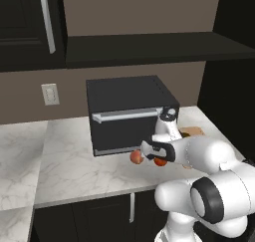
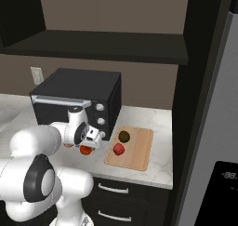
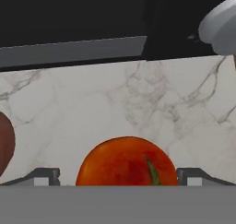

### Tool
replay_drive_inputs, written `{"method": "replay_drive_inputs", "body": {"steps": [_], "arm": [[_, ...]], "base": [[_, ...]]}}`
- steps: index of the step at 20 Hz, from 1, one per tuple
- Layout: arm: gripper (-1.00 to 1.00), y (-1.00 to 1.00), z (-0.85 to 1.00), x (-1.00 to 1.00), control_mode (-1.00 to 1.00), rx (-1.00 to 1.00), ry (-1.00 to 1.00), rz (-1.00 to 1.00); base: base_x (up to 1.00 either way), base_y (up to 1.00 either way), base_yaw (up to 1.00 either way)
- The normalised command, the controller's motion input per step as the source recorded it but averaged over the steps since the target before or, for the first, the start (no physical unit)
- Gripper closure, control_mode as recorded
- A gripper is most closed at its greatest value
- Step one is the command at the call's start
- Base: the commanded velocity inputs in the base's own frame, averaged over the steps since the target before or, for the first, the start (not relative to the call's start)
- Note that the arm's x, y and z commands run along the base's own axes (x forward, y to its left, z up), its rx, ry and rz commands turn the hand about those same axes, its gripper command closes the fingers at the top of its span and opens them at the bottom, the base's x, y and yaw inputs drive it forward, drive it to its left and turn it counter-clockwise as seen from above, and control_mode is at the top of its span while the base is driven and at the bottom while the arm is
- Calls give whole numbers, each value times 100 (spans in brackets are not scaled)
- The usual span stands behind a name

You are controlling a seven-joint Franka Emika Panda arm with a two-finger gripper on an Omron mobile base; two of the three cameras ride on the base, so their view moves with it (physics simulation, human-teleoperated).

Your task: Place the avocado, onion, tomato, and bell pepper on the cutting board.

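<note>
1. The pincer (image 3: 118,178) is seen spread to its widest, with nothing clamped; its finger tips (image 3: 44,176) stand either side of the tomato (image 3: 126,161), apart from it.
2. The onion (image 1: 135,157) is found on the marble counter (image 1: 74,161), just beside the pincer.
3. The avocado (image 2: 124,136) and the bell pepper (image 2: 119,149) are seen lying on the cutting board (image 2: 139,150), off to the pincer's right.
4. A black toaster oven (image 2: 74,97) is placed just behind the pincer.

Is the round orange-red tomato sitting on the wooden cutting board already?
No, the round orange-red tomato sits on the white marble counter, left of the tan wooden cutting board.
</note>
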Motion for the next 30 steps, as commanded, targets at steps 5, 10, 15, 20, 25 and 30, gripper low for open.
{"method": "replay_drive_inputs", "body": {"steps": [5, 10, 15, 20, 25, 30], "arm": [[100, 4, -34, -27, -100, 0, 0, -2], [100, 1, -11, -16, -100, 0, 0, 0], [100, 0, 19, -24, -100, -1, -2, -6], [100, -9, 39, -25, -100, -2, 0, -6], [100, -30, 40, -14, -100, -2, -2, -3], [100, -42, 40, -10, -100, -1, -1, 0]], "base": [[0, 0, 0], [0, 0, 0], [0, 0, 0], [0, 0, 0], [0, 0, 0], [0, 0, 0]]}}
